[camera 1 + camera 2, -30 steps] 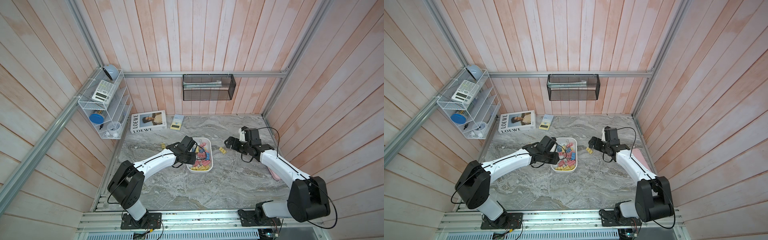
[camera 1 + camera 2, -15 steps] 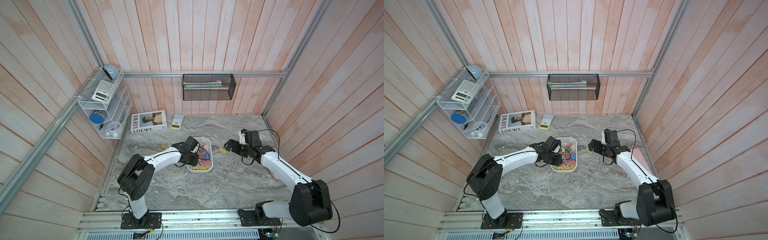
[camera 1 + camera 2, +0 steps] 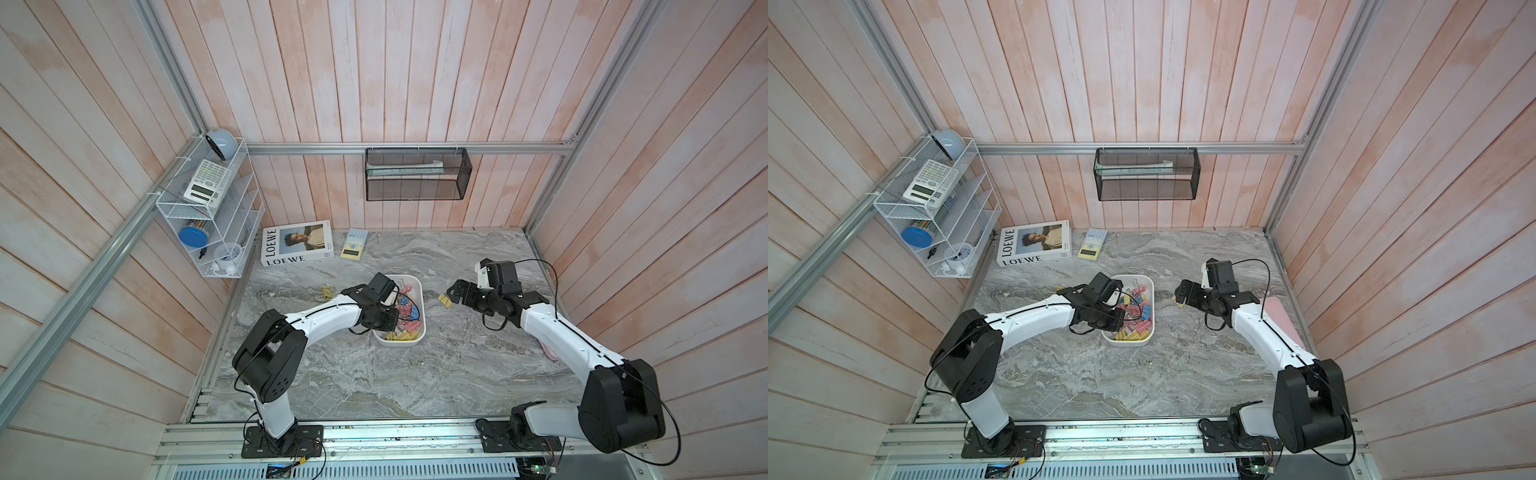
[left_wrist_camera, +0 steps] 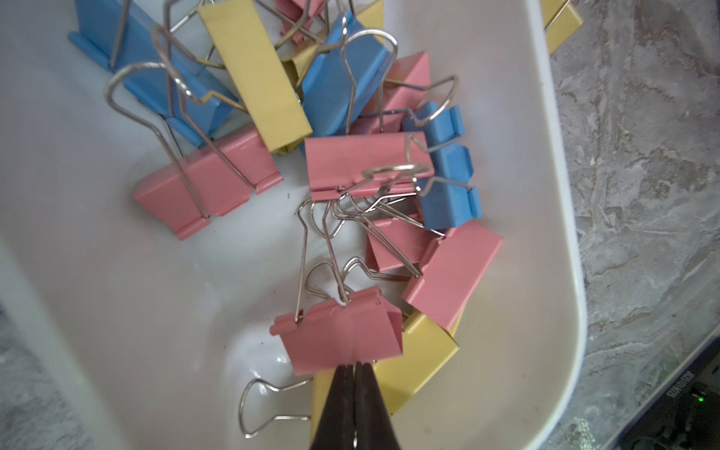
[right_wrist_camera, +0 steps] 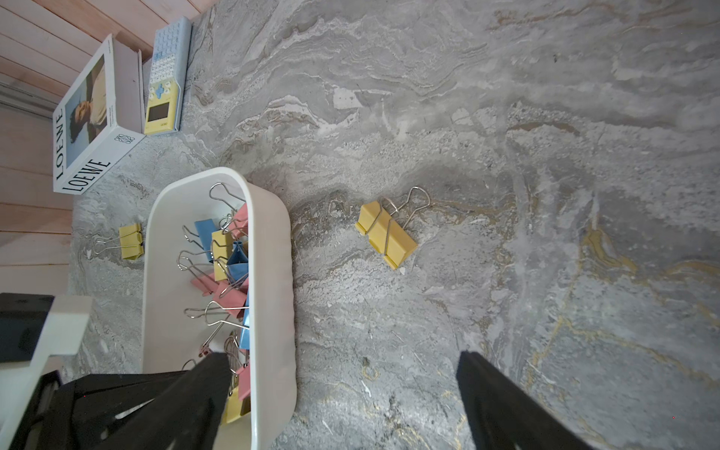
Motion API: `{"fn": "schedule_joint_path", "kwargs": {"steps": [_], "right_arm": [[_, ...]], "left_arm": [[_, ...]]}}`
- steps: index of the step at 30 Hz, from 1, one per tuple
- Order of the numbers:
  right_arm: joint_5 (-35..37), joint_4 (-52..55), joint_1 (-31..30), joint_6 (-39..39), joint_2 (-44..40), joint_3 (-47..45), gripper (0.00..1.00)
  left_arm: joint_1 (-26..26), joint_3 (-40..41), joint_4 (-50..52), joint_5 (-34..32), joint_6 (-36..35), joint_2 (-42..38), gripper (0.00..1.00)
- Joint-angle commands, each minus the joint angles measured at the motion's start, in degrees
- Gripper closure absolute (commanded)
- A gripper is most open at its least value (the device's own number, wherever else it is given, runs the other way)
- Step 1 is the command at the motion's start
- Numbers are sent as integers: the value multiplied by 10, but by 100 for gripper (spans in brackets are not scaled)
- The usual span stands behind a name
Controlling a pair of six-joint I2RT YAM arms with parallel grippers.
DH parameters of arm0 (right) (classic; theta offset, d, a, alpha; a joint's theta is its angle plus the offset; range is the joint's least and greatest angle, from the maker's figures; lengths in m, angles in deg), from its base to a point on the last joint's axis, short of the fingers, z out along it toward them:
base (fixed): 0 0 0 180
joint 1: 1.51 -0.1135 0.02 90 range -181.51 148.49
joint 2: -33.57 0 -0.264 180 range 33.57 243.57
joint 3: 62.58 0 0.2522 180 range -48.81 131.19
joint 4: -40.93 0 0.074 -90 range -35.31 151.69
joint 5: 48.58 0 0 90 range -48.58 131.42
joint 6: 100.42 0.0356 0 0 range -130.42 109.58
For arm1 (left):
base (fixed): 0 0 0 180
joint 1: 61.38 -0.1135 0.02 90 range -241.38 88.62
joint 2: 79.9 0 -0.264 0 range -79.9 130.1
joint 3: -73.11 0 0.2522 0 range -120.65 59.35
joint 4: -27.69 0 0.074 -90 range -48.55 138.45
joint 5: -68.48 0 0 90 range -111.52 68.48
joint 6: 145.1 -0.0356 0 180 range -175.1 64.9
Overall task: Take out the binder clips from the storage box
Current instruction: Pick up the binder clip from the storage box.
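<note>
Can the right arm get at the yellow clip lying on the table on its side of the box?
Likely yes: the right gripper is open, facing the yellow clip across bare table, with nothing between. The left gripper is down in the storage box.

Tangled binder clips (image 4: 366, 163) crowd the storage box (image 4: 553, 218); surrounding tabletop (image 3: 415, 374) mostly bare.

Binder clips (image 4: 368, 161) in storage box (image 4: 537, 233)

Left arm (image 3: 324, 320) covers part of the storage box (image 3: 400, 342) — contents beneath hidden.
</note>
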Motion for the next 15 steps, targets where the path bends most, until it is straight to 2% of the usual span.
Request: {"fn": "schedule_joint_path", "kwargs": {"steps": [1, 9, 15], "right_arm": [[-2, 14, -7, 4, -3, 19, 2], [7, 24, -26, 3, -6, 39, 2], [15, 34, -53, 1, 2, 63, 2]], "left_arm": [[0, -3, 20, -7, -1, -30, 98], [-15, -23, 38, -15, 8, -94, 100], [-62, -2, 19, 2, 35, -151, 100]]}}
